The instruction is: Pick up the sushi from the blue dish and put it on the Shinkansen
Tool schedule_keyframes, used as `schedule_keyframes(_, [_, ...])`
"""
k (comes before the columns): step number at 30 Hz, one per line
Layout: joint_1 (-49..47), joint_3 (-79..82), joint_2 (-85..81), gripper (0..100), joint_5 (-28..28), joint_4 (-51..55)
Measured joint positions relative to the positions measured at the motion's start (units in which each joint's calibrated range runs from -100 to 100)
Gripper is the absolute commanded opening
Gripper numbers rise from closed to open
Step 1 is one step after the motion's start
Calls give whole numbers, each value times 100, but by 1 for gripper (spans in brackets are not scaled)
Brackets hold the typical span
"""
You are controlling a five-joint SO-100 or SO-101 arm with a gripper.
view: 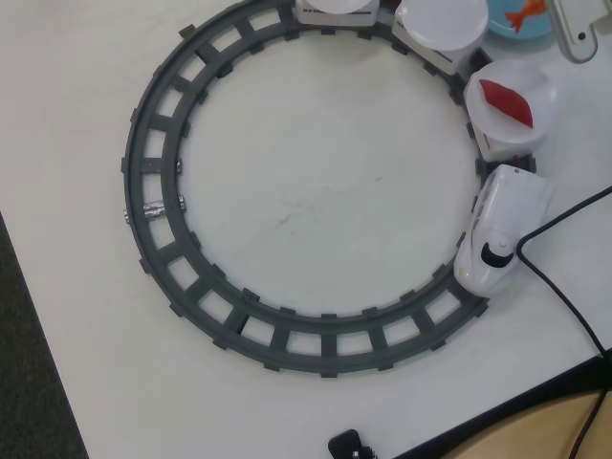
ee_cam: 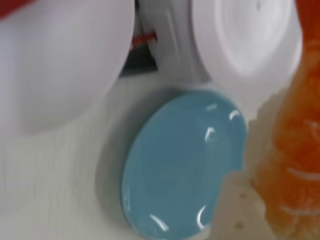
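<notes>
Item: orange shrimp sushi [ee_cam: 295,150], held up in the gripper [ee_cam: 260,210] at the right edge of the wrist view, long axis running top to bottom. Jaw width: cannot tell. Blue dish [ee_cam: 180,165] directly below, bare. Shinkansen [view: 499,229] carriages just beside the dish; the nearest white plate [view: 442,21] is empty, the next carries red sushi [view: 507,100].

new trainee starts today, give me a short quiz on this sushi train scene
1. True or false: a red piece lies on the plate just behind the train.
2. In the wrist view, the sushi by the blue dish is: a) orange b) green c) black.
3. Fill in: in the overhead view the train sits on the ___ side of the track.
Key: 1 true; 2 a; 3 right.
</notes>
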Motion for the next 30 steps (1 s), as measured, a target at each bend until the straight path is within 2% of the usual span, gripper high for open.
schedule_keyframes(6, [-339, 261, 0, 2, 10, -70])
schedule_keyframes(12, [-733, 1162, 0, 2, 10, -822])
schedule_keyframes(21, [-693, 1396, 0, 2, 10, -1356])
schedule_keyframes(30, [-701, 1495, 244, 2, 120, -1409])
